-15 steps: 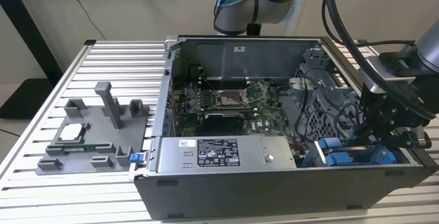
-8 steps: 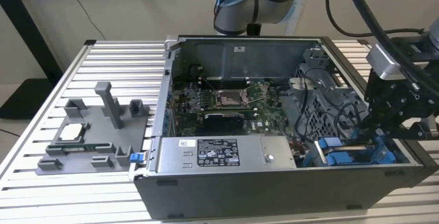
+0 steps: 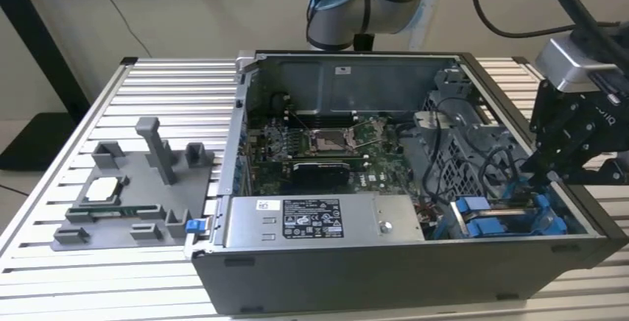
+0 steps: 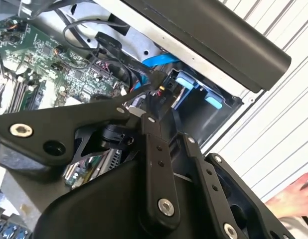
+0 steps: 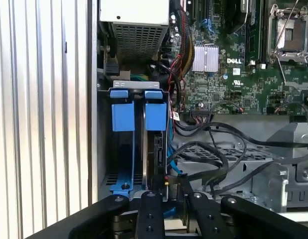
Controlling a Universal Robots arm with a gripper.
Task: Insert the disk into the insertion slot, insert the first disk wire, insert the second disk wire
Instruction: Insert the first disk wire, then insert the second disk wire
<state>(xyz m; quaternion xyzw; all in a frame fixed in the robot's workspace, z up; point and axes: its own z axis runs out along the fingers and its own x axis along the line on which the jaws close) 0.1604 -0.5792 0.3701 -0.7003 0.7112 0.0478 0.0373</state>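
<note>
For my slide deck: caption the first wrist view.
The gripper at the blue-railed insertion slot of an open computer case, black cables and motherboard alongside.

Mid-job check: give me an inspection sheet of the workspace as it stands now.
Surface: slatted metal table carrying the open computer case.
Job's things: disk stands on edge in the slot.
Clutter: grey tray with a chip and a memory stick.
Grippers: tool open near a black plug by the disk.
Cables: blue cable beside the disk; black wires across the case.
Surroundings: arm behind the case; blurred shape, perhaps a hand.
</note>
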